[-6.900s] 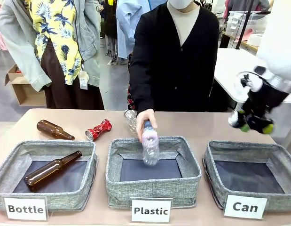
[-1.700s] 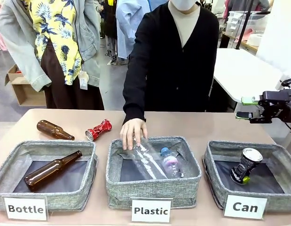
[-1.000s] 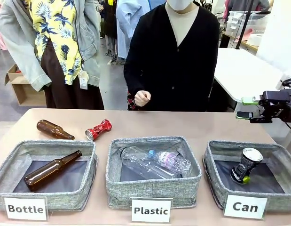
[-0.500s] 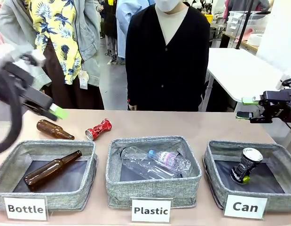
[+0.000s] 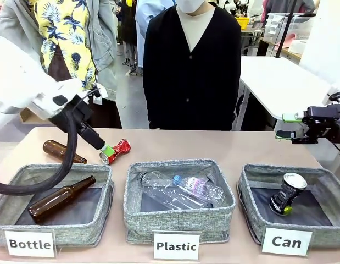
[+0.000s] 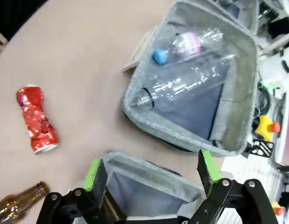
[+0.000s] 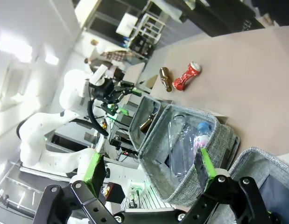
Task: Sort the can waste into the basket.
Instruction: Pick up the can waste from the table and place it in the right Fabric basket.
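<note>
Front view: my left gripper [image 5: 104, 147] hangs over the table's far left, fingers apart, green tip just beside the red can [image 5: 121, 148]. That can lies on its side on the tabletop, behind the gap btw the "Bottle" basket [image 5: 76, 234] and the "Plastic" basket [image 5: 180, 221]. The dark can [image 5: 286, 193] stands tilted inside the "Can" basket [image 5: 323, 234], silver top up. My right gripper [image 5: 288, 126] is held above that basket's far right corner, jaws spread, nothing in them.

Left wrist view: my fingers [image 6: 93, 170] are wide apart w/ nothing btw them; a grey basket rim lies beneath. The red can is off to the upper left, clear of both pads, a brown bottle [image 6: 16, 205] near it.

Right wrist view: right gripper fingers [image 7: 204, 163] splayed, empty. The red can lies far off on the table, next to the brown bottle.
</note>
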Controlling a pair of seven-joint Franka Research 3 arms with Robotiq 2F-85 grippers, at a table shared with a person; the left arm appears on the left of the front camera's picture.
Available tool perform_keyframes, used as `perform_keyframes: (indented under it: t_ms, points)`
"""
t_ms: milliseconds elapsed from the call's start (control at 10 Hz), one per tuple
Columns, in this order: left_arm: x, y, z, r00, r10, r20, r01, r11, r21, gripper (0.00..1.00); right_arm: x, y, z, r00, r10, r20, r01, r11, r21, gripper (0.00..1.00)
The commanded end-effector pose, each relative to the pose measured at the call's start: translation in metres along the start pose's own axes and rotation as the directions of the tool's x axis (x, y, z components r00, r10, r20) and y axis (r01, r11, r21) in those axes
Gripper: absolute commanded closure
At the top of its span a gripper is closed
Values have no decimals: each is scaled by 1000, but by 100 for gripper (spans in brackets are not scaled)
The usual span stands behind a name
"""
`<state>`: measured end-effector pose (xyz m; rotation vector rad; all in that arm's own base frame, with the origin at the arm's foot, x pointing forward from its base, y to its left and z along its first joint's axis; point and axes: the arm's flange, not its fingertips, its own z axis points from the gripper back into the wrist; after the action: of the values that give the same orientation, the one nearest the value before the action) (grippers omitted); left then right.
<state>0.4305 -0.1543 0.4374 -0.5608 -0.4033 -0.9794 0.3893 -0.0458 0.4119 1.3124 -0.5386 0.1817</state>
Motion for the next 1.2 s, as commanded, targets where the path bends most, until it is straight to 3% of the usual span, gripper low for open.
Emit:
perform_keyframes:
  t_ms: [0,100,300,700,1000,1100]
  points:
    - [-7,-17,21,1000,9,9,-8,999,-38,0,-3,1,2,1000,23,-9,-23,1000,6,0]
    - [0,0,0,1000,0,0,0,1000,0,0,-3,1,2,1000,23,-9,-23,1000,6,0]
    - [33,59,-1,999,20,29,-23,995,94,0,-3,1,2,1000,23,-9,-23,1000,6,0]
    - [53,101,-37,998,-54,-41,61,977,205,0,-3,1,2,1000,23,-9,-23,1000,6,0]
    - [41,127,-68,986,-17,-167,51,979,198,0,-3,1,2,1000,23,-9,-23,1000,6,0]
    - [33,119,-41,997,-13,-79,22,993,114,0,-3,1,2,1000,23,-9,-23,1000,6,0]
